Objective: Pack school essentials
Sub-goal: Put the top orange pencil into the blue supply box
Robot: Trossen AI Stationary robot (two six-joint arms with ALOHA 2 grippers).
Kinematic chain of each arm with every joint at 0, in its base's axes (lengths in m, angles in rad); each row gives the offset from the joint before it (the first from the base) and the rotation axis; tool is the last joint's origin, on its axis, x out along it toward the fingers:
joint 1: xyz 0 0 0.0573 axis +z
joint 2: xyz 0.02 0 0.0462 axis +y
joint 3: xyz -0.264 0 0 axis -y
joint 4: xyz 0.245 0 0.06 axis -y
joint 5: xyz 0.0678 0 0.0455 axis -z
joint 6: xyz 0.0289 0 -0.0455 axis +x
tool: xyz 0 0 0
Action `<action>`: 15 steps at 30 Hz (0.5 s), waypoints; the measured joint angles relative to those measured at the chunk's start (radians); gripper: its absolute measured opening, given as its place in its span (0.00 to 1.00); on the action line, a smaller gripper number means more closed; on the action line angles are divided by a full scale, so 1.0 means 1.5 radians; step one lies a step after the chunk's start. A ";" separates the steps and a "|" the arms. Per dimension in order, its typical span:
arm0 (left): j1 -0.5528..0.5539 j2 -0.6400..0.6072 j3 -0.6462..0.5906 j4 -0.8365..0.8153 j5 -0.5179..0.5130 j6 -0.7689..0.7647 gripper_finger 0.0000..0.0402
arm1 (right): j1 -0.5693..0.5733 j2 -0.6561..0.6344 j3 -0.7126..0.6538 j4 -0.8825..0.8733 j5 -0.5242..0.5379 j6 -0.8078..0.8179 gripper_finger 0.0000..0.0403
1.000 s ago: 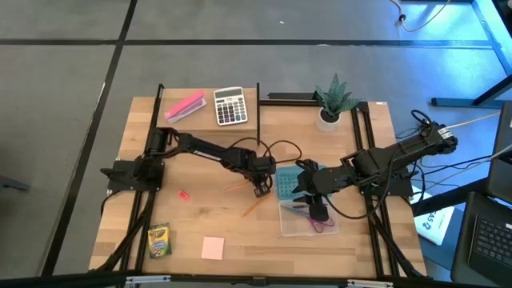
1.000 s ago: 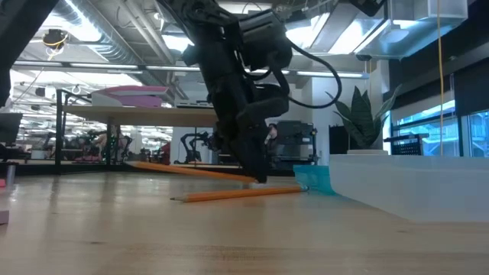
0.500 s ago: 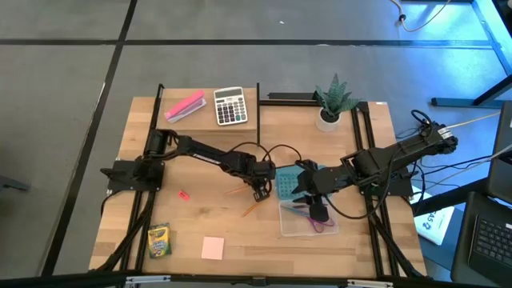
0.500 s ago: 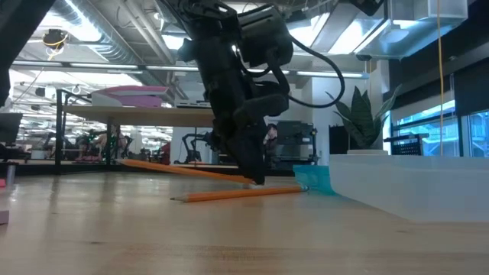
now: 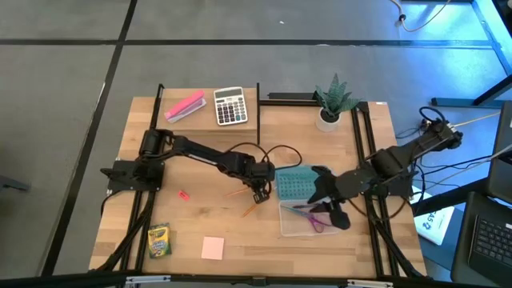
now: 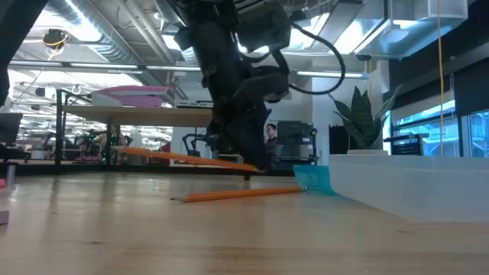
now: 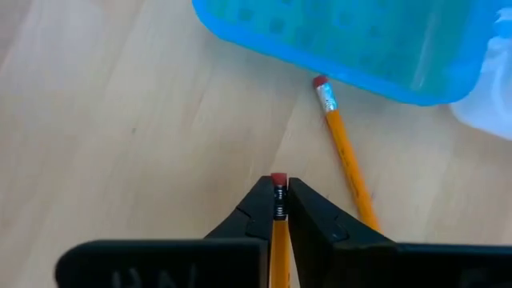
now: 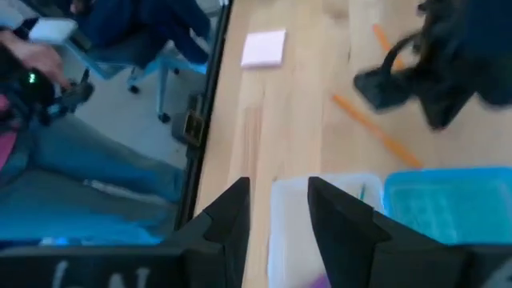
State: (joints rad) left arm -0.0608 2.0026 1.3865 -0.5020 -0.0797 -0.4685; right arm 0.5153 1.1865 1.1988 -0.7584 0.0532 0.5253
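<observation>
The orange pencil is sitting in the left pincer, whose fingers are pressing shut on it just behind the eraser. In the low view it is hanging clear of the tabletop, nearly level. Its long axis is running away from the pincer, the eraser end pointing at the blue lid and the writing end trailing back towards the left arm's base. It is looking light, stiff and smooth-sided, so a grip this near one end is likely letting it swing or slip. A hold nearer its middle would be steadying it better.

Just beyond it a second pencil is lying flat on the tabletop, its eraser almost touching the lid's edge and its length slanting away from it.

Past the lid, the clear box is holding the purple-handled scissors. The right pincer is hovering over that box, its fingers standing about halfway apart and gripping nothing.

Farther off, near the tabletop's front edge, the crayon box and pink notepad are waiting, well apart from the box.
</observation>
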 joint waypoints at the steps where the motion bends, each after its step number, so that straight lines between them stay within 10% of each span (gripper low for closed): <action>1: 0.000 -0.005 0.000 -0.001 0.000 0.000 0.05 | 0.007 -0.006 0.000 -0.016 0.005 0.015 0.32; 15: -0.031 -0.032 0.064 -0.015 0.013 0.004 0.03 | 0.090 -0.039 -0.004 -0.204 0.047 0.193 0.32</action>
State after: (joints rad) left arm -0.1071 1.9545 1.4828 -0.5251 -0.0609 -0.4618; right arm 0.6500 1.1276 1.1931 -1.0641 0.1235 0.8142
